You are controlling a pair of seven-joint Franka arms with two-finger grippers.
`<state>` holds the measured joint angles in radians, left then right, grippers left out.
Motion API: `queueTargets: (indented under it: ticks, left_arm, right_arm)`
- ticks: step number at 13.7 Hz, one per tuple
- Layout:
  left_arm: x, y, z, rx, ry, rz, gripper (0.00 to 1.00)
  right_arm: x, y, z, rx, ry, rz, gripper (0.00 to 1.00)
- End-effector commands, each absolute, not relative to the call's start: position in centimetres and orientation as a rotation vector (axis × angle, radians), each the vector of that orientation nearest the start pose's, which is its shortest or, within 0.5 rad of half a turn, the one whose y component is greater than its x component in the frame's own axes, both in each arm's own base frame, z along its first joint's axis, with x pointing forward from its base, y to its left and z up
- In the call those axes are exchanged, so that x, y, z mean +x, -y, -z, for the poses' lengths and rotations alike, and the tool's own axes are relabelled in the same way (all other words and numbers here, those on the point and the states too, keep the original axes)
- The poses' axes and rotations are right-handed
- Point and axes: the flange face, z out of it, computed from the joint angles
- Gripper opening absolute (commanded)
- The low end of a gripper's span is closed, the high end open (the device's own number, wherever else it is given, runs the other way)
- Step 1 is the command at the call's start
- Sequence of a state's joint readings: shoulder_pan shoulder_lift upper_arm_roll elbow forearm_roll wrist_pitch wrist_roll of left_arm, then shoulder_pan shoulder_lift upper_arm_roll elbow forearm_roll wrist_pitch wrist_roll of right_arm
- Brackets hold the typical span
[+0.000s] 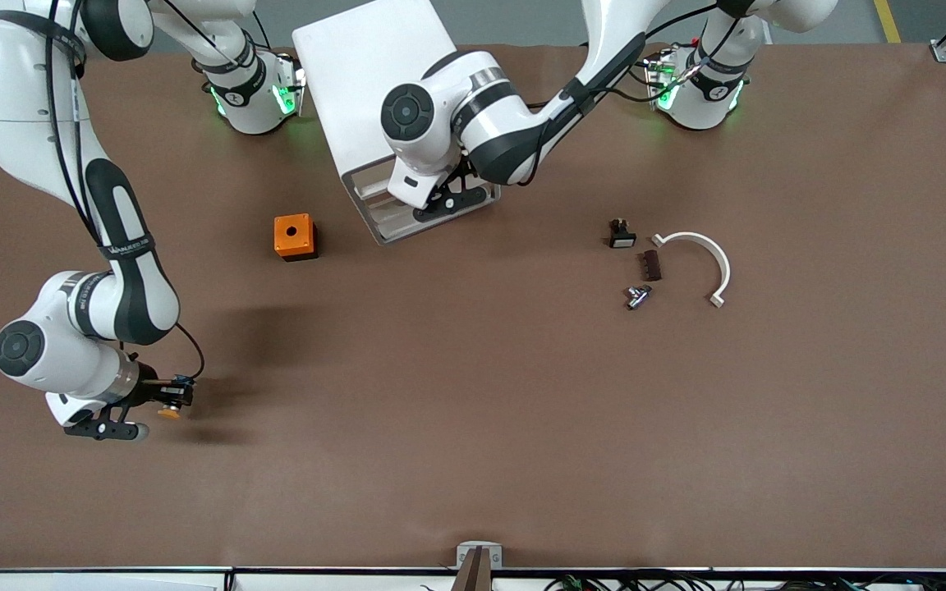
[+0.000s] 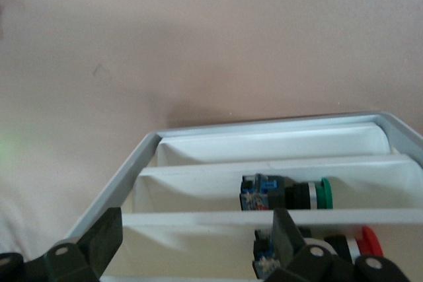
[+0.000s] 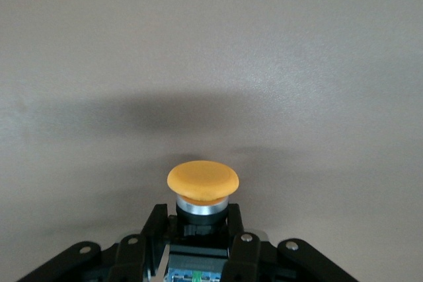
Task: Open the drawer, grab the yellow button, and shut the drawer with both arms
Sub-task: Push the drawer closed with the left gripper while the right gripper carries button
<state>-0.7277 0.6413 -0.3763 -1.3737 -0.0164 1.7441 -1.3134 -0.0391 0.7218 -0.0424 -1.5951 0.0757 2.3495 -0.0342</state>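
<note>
The white cabinet [image 1: 374, 74] stands between the arm bases, with its tray drawers [image 1: 391, 215] facing the front camera. My left gripper [image 1: 450, 197] is at the cabinet's front, open. In the left wrist view [image 2: 195, 242] its fingers [image 2: 106, 236] straddle the white tray fronts [image 2: 211, 218]. I cannot tell which tray is the topmost drawer. A green-capped button [image 2: 291, 193] and a red-capped one [image 2: 360, 244] lie in the trays. My right gripper [image 1: 171, 400] is over the table at the right arm's end, shut on the orange-yellow button [image 1: 167, 412]. In the right wrist view [image 3: 198, 219] the button's cap [image 3: 201, 179] sticks out past the fingertips.
An orange box with a hole [image 1: 295, 236] sits beside the cabinet toward the right arm's end. Toward the left arm's end lie a small black part [image 1: 621, 234], a brown part [image 1: 651, 264], a metal piece [image 1: 638, 295] and a white curved band [image 1: 715, 261].
</note>
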Motion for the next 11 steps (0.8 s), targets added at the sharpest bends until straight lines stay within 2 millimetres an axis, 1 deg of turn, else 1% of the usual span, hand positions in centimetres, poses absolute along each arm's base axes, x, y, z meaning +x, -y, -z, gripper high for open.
queueTargets:
  ticks: [1,3,4,5,6,7,8,9,10,11]
  left_arm:
    - [33.5,60.2,-34.1,-2.942,0.385,-0.463,1.0]
    - [33.6,60.2,-33.9,-2.939,0.389,-0.455,1.0]
    - [34.3,59.8,-34.0,-2.941,0.399,-0.443,1.0]
    - [35.3,59.4,-34.0,-2.94,0.417,-0.425,1.0]
    - [36.7,58.5,-34.4,-2.941,0.441,-0.377,1.0]
    - [39.0,57.2,-34.7,-2.936,0.48,-0.313,1.0]
    - [41.4,55.5,-35.5,-2.935,0.517,-0.26,1.0]
    - [44.6,53.0,-36.0,-2.93,0.581,-0.234,1.0]
    - [48.0,50.3,-36.9,-2.928,0.666,-0.207,1.0]
    - [51.4,47.2,-37.9,-2.928,0.718,-0.169,1.0]
  right_arm:
    - [70.0,5.3,-20.1,-3.114,-0.11,0.051,0.17]
    - [69.9,5.3,-19.5,-3.113,-0.114,0.042,0.33]
    - [70.0,5.0,-19.6,-3.113,-0.109,0.042,0.5]
    - [70.1,5.0,-19.8,-3.113,-0.111,0.049,0.75]
    - [70.2,5.3,-20.1,-3.113,-0.116,0.056,0.95]
    - [70.3,5.2,-20.6,-3.115,-0.108,0.065,1.0]
    - [70.4,4.8,-21.0,-3.117,-0.095,0.07,1.0]
    - [70.4,5.0,-21.9,-3.115,-0.094,0.087,1.0]
    - [70.8,5.0,-24.7,-3.114,-0.086,0.146,1.0]
    - [70.8,4.6,-26.4,-3.113,-0.08,0.17,1.0]
